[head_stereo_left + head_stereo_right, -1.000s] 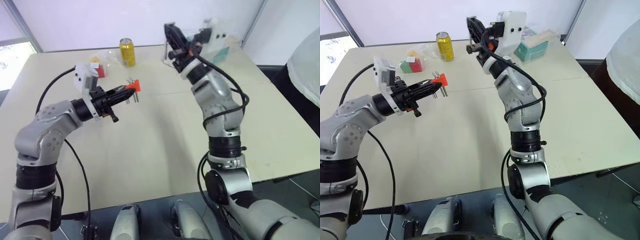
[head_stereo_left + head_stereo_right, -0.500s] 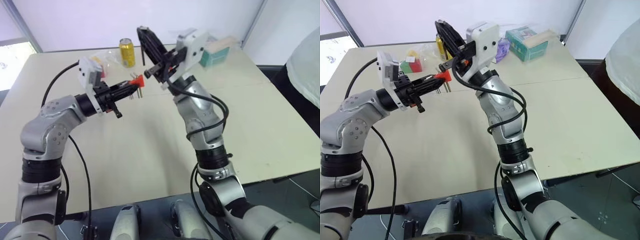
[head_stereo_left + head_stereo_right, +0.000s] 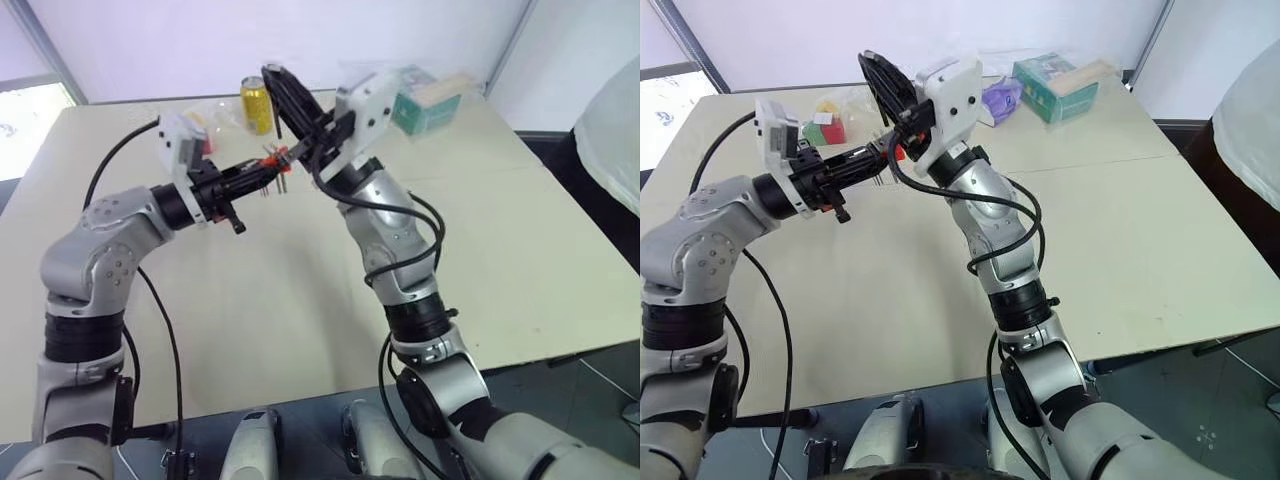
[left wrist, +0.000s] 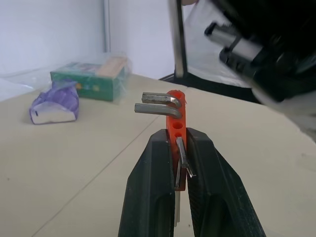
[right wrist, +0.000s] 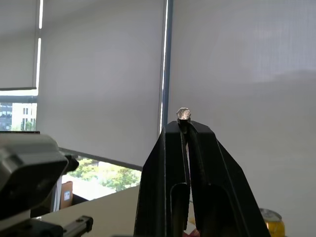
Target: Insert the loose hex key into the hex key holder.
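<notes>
— What do we see of the arms?
— We see silver-grey rounded shells with black joint rings, and loose black cables looping along both.
— And the ends?
— We see a white camera box on each wrist, and two long black fingers (image 4: 148, 197) on each.

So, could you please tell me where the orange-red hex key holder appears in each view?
Left eye view: hex key holder at the left pincer's tip, upper centre-left.
Right eye view: partly hidden by the right pincer.
Left wrist view: centre, clamped between the fingers.
Right wrist view: not in it.
Shared landmark: the green box.
</notes>
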